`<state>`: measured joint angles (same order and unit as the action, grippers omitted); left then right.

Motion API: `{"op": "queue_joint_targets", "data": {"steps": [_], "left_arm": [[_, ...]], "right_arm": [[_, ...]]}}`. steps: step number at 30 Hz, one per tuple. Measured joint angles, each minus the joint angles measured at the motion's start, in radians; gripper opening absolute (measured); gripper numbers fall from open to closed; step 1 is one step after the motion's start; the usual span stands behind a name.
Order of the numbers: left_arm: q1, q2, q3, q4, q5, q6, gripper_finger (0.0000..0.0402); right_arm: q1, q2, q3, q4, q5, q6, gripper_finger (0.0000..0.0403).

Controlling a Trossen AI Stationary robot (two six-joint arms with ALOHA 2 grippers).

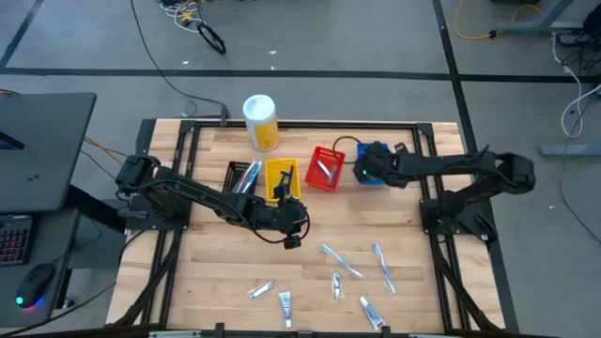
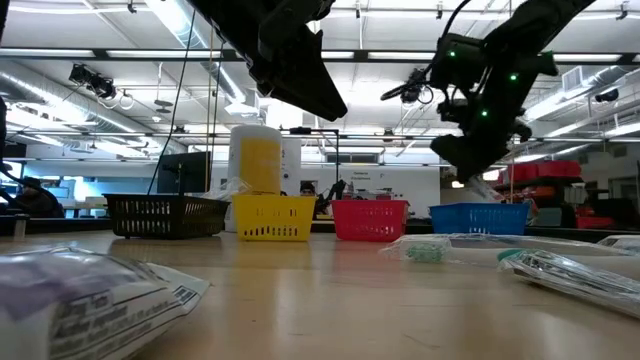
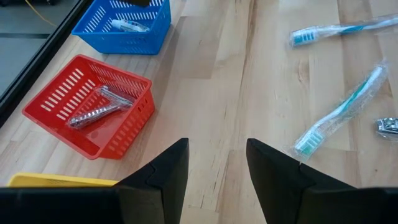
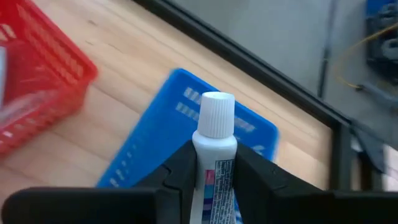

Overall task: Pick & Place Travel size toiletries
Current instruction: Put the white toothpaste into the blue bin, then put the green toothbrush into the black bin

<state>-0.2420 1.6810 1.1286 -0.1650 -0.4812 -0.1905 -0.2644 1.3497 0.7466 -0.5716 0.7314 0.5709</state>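
My right gripper (image 1: 362, 172) hangs over the blue basket (image 4: 186, 124) at the far right of the row, shut on a small white tube (image 4: 214, 168) with a white cap (image 4: 216, 115). Near the table's middle, my left gripper (image 3: 217, 168) stands open above bare wood with nothing between its fingers. Two wrapped toothbrushes (image 1: 340, 261) (image 1: 383, 266) and several small tubes (image 1: 285, 308) lie flat on the near part of the table. The red basket (image 3: 93, 106) holds silver-wrapped items (image 3: 99, 109), and another tube (image 3: 127, 25) lies in the blue basket. My right gripper pinches the tube between its two fingers just below the cap, on the tube's shoulder end (image 4: 214, 152). The capped end sticks out past the fingertips. The fingers slant downward from the table's right side, and the tube is lifted clear above the blue basket.
Black (image 1: 242, 176), yellow (image 1: 282, 176), red and blue baskets stand in a row along the far side. A big yellow canister (image 1: 261, 122) stands behind them. Wrapped items (image 2: 80, 295) lie close to the near edge. The black frame rails (image 1: 434, 188) border the table.
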Motion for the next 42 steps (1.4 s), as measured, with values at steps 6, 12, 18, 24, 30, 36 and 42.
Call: {"op": "queue_joint_targets", "data": {"steps": [6, 12, 18, 24, 30, 36, 42], "left_arm": [[0.0, 0.0, 0.0, 0.0, 0.0, 0.0, 0.0169], [0.0, 0.0, 0.0, 0.0, 0.0, 0.0, 0.0169], [0.0, 0.0, 0.0, -0.001, 0.0, -0.008, 0.0169], [0.0, 0.0, 0.0, -0.001, 0.0, -0.035, 0.0169], [0.0, 0.0, 0.0, -0.001, 0.005, -0.045, 0.0169], [-0.008, 0.0, -0.001, -0.001, 0.046, -0.112, 0.0169], [-0.036, 0.009, -0.002, -0.004, 0.083, -0.113, 0.0169]], "right_arm": [[-0.074, 0.036, 0.0, 0.173, -0.115, -0.168, 0.0122], [-0.11, 0.066, 0.0, 0.172, -0.141, -0.147, 0.0144], [-0.112, 0.067, 0.0, 0.197, -0.184, -0.108, 0.0149], [-0.052, 0.047, 0.0, 0.28, -0.258, -0.109, 0.015], [0.086, 0.017, 0.0, 0.396, -0.395, -0.16, 0.015], [0.269, 0.018, 0.0, 0.437, -0.526, -0.154, 0.015], [0.472, 0.024, 0.0, 0.433, -0.534, -0.086, 0.015]]}}
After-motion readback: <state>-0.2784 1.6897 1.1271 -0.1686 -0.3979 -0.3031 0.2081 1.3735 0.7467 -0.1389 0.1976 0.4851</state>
